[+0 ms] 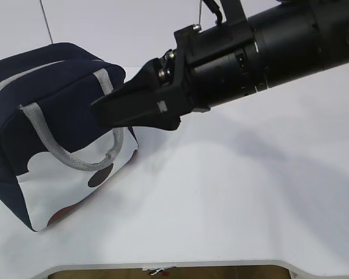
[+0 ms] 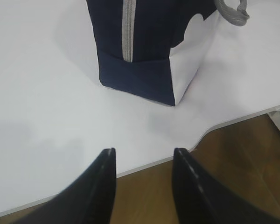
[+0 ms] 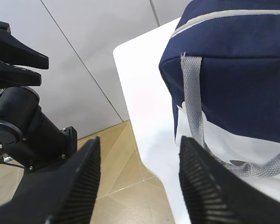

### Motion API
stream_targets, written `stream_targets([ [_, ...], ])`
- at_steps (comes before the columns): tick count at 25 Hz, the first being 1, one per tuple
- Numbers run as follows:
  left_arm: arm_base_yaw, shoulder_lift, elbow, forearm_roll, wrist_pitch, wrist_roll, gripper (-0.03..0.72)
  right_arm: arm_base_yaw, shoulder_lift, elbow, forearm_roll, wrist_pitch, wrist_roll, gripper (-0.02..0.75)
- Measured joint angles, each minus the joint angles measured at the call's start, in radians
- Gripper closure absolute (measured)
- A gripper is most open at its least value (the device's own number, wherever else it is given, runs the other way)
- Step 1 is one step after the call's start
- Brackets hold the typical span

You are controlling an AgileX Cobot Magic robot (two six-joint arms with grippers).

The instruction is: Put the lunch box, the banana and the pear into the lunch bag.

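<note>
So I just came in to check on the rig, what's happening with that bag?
Nothing is being handled at this moment. The navy lunch bag stands on the white table with its grey zipper running closed as far as can be seen. The right gripper hangs open beside the bag's handle side, empty. The left gripper is also open and empty, out past the table edge, facing the bag's end. No lunch box, banana or pear shows in any view.

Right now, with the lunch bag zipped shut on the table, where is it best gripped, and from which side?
Probably the grey webbing handle of the lunch bag. In the exterior view it droops in a loose loop down the bag's white side panel, away from the fabric. The right end effector, open beside it, could come in from that side and close across the strap.
</note>
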Motion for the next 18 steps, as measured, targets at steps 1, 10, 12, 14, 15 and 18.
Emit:
stream_targets([
  [1, 0.0, 0.0, 0.004, 0.001, -0.002, 0.0, 0.393, 0.0, 0.0, 0.0, 0.0, 0.0, 0.0, 0.3],
  [10, 0.015, -0.008, 0.004, 0.002, -0.004, 0.002, 0.421, 0.0, 0.0, 0.0, 0.0, 0.0, 0.0, 0.3],
  [12, 0.05, -0.01, 0.004, 0.009, -0.004, 0.002, 0.421, 0.0, 0.0, 0.0, 0.0, -0.001, 0.001, 0.3],
  [14, 0.106, -0.01, 0.004, 0.009, -0.006, 0.002, 0.421, 0.0, 0.0, 0.0, 0.0, -0.001, 0.001, 0.3],
  [15, 0.137, -0.01, 0.004, 0.009, -0.006, 0.002, 0.421, 0.0, 0.0, 0.0, 0.0, -0.001, 0.001, 0.3],
  [18, 0.228, -0.012, 0.004, 0.009, -0.006, 0.002, 0.421, 0.0, 0.0, 0.0, 0.0, -0.001, 0.001, 0.3],
])
